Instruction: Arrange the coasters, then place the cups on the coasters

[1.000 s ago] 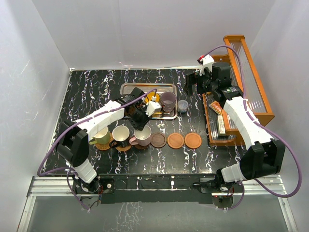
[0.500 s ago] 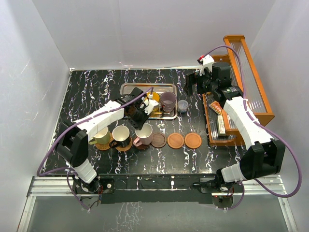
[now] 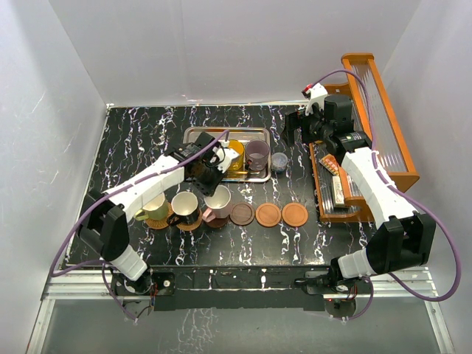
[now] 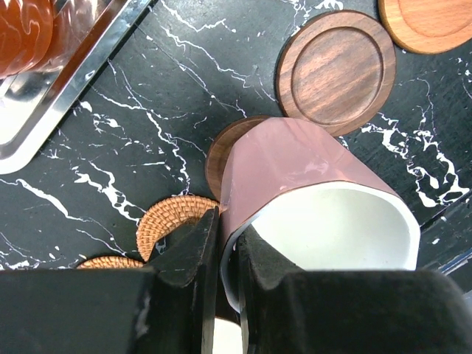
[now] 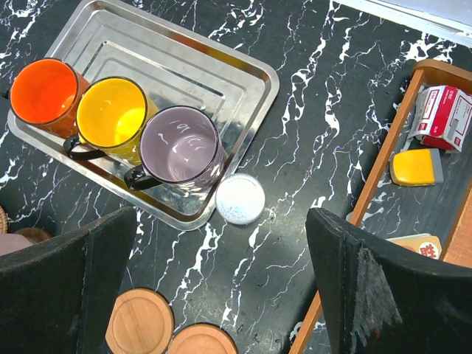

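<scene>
Pink mug (image 4: 295, 169) is held tilted over wood coaster (image 4: 218, 151), rim pinched by left gripper (image 4: 226, 237); right gripper (image 5: 221, 287) gapes wide.

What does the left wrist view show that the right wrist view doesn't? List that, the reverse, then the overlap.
Left wrist only: the left gripper pinching the wall of the pink cup, and a bare dark wood coaster. Right wrist only: the yellow cup, purple cup, lidded jar and orange rack. Both: the steel tray, red-orange cup and a light wood coaster.
</scene>
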Robot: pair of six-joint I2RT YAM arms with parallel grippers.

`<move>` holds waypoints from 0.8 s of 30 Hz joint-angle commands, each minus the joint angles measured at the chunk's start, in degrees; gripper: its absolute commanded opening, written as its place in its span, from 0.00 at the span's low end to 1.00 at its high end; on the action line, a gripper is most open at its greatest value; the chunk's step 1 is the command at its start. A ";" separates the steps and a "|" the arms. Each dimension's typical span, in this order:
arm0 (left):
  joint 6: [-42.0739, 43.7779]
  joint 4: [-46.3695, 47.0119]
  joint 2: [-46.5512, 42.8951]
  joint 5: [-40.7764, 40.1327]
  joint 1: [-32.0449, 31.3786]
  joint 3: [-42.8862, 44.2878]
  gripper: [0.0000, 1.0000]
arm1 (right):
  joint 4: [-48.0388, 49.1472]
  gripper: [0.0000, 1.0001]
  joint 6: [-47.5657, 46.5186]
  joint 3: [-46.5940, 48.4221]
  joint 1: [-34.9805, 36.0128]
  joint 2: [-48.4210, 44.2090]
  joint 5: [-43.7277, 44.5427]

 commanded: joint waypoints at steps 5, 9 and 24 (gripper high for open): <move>-1.55 -1.18 -6.03 -1.44 -0.23 -1.37 0.00 | 1.93 0.98 -0.53 2.15 -0.17 -0.01 1.11; -1.91 -0.82 -6.02 -0.64 -0.24 -2.81 0.00 | 1.83 0.98 -0.60 2.27 -0.18 0.10 1.20; -2.22 0.17 -4.33 -1.08 -0.19 -4.48 0.07 | 1.62 0.98 -0.70 2.46 -0.19 -0.34 1.20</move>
